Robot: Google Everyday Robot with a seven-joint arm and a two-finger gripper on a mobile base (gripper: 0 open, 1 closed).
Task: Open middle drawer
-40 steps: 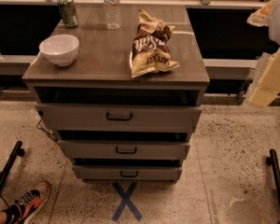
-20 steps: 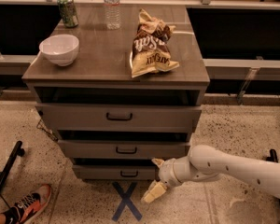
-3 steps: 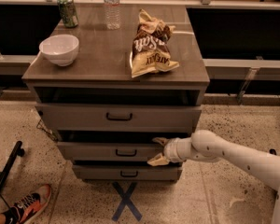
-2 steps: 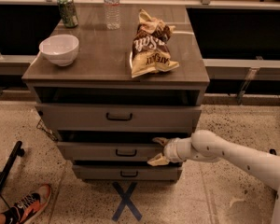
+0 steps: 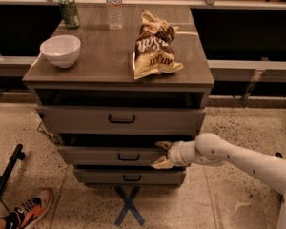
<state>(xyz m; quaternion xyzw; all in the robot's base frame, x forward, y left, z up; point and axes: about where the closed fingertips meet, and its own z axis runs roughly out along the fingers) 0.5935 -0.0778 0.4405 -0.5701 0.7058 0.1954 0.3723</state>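
gripper (image 5: 161, 155): fingers spread, at right end of middle drawer (image 5: 105, 155) front | drawer: stiff, probably slides easily | hold: black bar handle (image 5: 128, 157), left of gripper

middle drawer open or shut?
Looks slightly open: middle drawer front sits under the top drawer, pulled out a little. Hand at its right end.

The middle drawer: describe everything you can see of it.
The middle drawer is a grey wood-grain front panel, mid-sized of three, with a small black bar handle at its centre. It sits level, a dark gap above it. The gripper, jaws spread, is at its right end; contact is unclear.
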